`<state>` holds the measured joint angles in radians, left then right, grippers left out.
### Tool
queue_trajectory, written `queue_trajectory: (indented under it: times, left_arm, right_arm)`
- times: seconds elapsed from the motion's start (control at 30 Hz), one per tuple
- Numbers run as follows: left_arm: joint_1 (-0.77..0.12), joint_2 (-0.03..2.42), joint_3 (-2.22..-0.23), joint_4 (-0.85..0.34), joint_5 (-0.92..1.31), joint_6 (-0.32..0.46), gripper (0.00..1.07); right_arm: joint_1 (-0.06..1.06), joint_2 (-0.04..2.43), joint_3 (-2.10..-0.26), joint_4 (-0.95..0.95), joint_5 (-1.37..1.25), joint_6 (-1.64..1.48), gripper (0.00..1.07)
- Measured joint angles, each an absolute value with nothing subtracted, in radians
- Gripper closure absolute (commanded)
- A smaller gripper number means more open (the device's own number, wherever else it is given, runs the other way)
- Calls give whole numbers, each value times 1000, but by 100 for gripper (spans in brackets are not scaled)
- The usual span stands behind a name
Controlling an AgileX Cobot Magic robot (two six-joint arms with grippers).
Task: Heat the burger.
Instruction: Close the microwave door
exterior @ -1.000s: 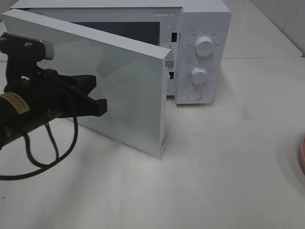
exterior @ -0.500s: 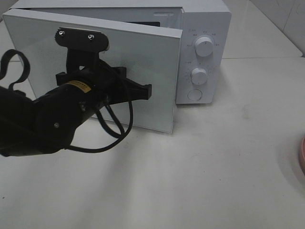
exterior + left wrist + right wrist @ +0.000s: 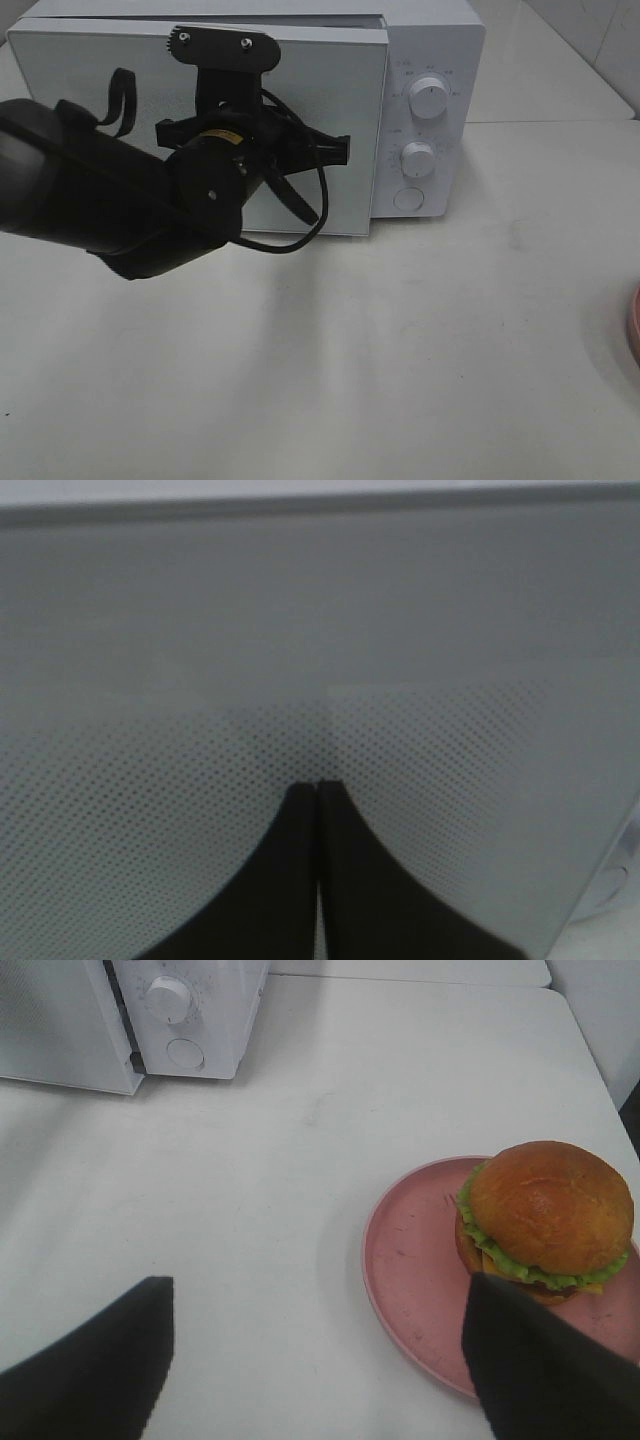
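Observation:
The burger [image 3: 545, 1218], with a golden-brown bun and green lettuce, sits on a pink plate [image 3: 415, 1270] on the white table, away from the microwave [image 3: 190, 1010]. My right gripper [image 3: 315, 1380] hovers open above the table, and the burger lies by one of its fingers [image 3: 540, 1360]. In the exterior high view my left gripper [image 3: 338, 150] is shut, with its tips against the microwave door [image 3: 330, 90]. The door stands almost flush with the microwave [image 3: 430, 60]. In the left wrist view the closed left gripper [image 3: 318, 792] points at the dotted door panel [image 3: 320, 630].
Only a sliver of the pink plate [image 3: 635, 320] shows at the right edge of the exterior high view. Two knobs [image 3: 428, 98] and a round button [image 3: 408, 199] are on the microwave's control panel. The left arm's black body [image 3: 110, 200] covers the door's left part.
The microwave door has swung from partly open to nearly shut. My left arm has moved right and towards the microwave with it, gripper still shut.

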<state>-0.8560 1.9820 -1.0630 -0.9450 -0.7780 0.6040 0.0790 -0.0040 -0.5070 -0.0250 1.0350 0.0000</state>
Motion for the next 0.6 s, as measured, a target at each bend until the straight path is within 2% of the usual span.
queue_trajectory:
  times: [0.13,0.23,0.3,0.6]
  left_arm:
    - [-868,2032,-1141,-999,-767,684,107]
    - [-870,2042,-1157,-1005,-759,698,107]
    - [-871,2070,-1207,-1018,-746,738,107]
    - [-828,2081,-1245,-1028,-647,746,107]
  right_arm:
    - [79,-4,-507,-25,1035,0,31]
    - [79,-4,-507,-25,1035,0,31]
    - [79,-4,-507,-25,1035,0,31]
    - [79,-4,-507,-25,1035,0,31]
